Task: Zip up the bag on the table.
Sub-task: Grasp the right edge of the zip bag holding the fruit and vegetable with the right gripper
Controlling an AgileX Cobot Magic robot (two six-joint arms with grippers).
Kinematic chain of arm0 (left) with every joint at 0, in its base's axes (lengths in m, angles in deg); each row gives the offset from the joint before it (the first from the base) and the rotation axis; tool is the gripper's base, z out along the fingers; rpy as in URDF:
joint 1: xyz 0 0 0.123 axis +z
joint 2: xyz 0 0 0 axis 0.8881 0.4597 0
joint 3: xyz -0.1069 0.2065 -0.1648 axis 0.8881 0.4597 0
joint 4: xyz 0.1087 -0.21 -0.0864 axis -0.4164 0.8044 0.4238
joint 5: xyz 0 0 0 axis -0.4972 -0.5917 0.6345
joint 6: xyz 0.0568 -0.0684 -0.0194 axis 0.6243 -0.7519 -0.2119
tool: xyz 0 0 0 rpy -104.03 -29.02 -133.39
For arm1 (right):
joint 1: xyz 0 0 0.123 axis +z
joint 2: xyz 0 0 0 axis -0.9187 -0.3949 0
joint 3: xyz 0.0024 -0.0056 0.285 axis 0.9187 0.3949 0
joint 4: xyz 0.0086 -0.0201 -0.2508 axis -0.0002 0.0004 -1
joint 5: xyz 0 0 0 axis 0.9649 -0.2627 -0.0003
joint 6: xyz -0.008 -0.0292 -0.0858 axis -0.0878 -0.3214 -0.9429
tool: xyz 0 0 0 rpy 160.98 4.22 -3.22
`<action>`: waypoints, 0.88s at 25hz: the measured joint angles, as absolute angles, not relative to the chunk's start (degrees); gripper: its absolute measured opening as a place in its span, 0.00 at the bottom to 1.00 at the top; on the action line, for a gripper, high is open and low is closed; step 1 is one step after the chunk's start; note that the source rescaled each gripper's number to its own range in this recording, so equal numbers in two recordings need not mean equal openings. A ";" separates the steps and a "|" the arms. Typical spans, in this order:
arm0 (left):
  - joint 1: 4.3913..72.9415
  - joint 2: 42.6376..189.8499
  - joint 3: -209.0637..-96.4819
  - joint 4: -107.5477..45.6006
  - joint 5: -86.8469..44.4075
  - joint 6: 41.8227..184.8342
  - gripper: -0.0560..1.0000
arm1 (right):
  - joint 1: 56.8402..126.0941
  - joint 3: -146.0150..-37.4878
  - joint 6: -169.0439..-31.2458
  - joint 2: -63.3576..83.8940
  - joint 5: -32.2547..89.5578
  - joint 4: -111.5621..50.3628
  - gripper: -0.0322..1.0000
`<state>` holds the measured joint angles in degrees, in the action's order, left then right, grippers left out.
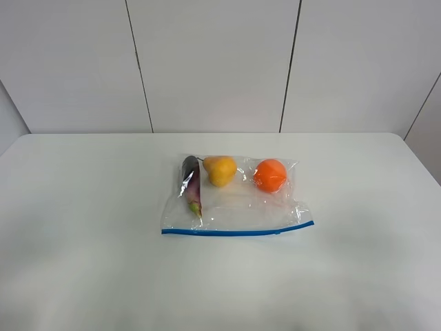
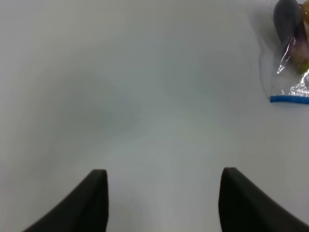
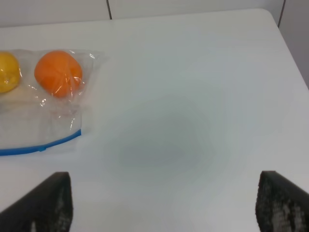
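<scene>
The clear plastic bag [image 1: 238, 203] lies flat in the middle of the white table [image 1: 83, 227]. Its blue zipper strip [image 1: 234, 232] runs along the near edge. Inside are a purple eggplant [image 1: 191, 185], a yellow pear [image 1: 221, 169] and an orange [image 1: 269, 175]. Neither arm shows in the exterior high view. My left gripper [image 2: 161, 193] is open over bare table, with the bag's corner [image 2: 289, 92] off to one side. My right gripper [image 3: 164, 198] is open too, wide apart, with the bag's orange end [image 3: 58, 77] to its side.
White wall panels [image 1: 213, 62] stand behind the table's far edge. The table's right far corner [image 3: 265, 14] shows in the right wrist view.
</scene>
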<state>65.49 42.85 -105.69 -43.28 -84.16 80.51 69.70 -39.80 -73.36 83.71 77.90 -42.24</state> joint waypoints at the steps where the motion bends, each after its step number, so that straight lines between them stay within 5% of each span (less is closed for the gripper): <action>1: 65.49 42.85 -105.69 -43.28 -84.16 80.51 1.00 | 69.70 -39.80 -73.36 83.71 77.90 -42.24 1.00; 22: 65.49 42.85 -105.69 -43.24 -84.16 80.51 1.00 | 69.70 -41.18 -73.11 79.43 77.48 -43.29 1.00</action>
<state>65.49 42.85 -105.69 -43.24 -84.16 80.51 69.70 -41.18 -73.11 79.43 77.48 -43.29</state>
